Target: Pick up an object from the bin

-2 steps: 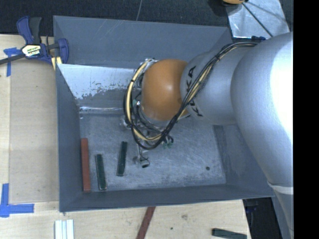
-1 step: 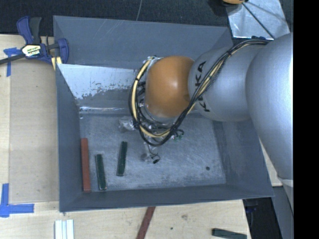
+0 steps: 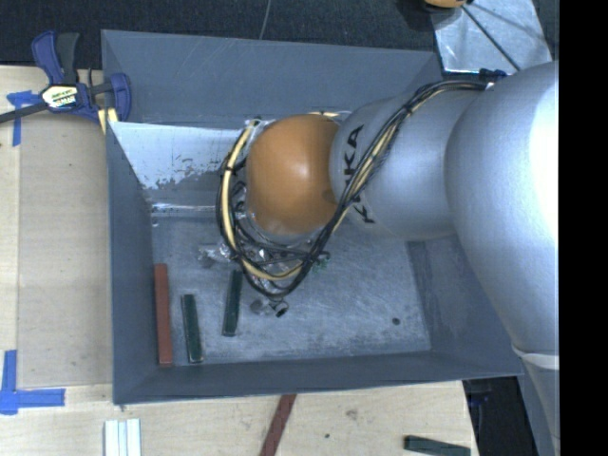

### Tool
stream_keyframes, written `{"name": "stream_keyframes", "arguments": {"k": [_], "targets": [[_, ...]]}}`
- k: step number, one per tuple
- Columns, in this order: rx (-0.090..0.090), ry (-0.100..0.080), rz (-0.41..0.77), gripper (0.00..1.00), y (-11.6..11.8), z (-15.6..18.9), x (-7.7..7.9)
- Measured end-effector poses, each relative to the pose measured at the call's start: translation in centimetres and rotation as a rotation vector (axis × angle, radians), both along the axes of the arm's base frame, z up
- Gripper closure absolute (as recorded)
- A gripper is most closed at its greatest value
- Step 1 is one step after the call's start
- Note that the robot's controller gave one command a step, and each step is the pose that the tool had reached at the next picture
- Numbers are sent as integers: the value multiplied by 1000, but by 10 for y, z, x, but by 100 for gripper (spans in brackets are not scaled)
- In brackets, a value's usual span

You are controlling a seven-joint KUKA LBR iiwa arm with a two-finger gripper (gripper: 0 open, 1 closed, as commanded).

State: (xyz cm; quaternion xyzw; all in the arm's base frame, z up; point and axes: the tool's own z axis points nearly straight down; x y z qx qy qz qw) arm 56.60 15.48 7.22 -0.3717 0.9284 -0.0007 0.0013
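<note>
The grey metal bin (image 3: 125, 255) has sloping walls on all four sides that run down to a flat floor. The arm (image 3: 427, 169) comes in over the right rim and covers the right wall and most of the far right corner. Its orange cover (image 3: 290, 174), ringed by looped cables (image 3: 229, 188), hangs over the far middle of the floor, close to the foot of the far wall.

The wrist's lower end is low over the floor, just below the cover. It is hidden in cables and shadow, so I cannot tell whether the jaws stand wide or narrow, and nothing can be seen between them.

The nearest thing is a slim dark green bar (image 3: 231, 304), just left of that lower end and a little nearer. It lies flat, pointing almost near to far. Further left lies a second dark green bar (image 3: 192, 329), and beside it a longer reddish-brown bar (image 3: 163, 313) lies along the foot of the left wall. Both run roughly parallel to the first bar and sit close to the near left corner.

The floor (image 3: 361, 288) is scuffed and pale with wear, and the far wall (image 3: 180, 164) is scratched. The near right part of the floor is open, apart from a small dark speck (image 3: 397, 322).
</note>
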Motion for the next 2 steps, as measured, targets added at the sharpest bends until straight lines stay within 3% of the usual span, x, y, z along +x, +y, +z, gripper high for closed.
{"name": "stream_keyframes", "arguments": {"k": [1,2], "targets": [[3,-1,113,100,15,-1,46],[2,0,112,0,15,-2,46]]}}
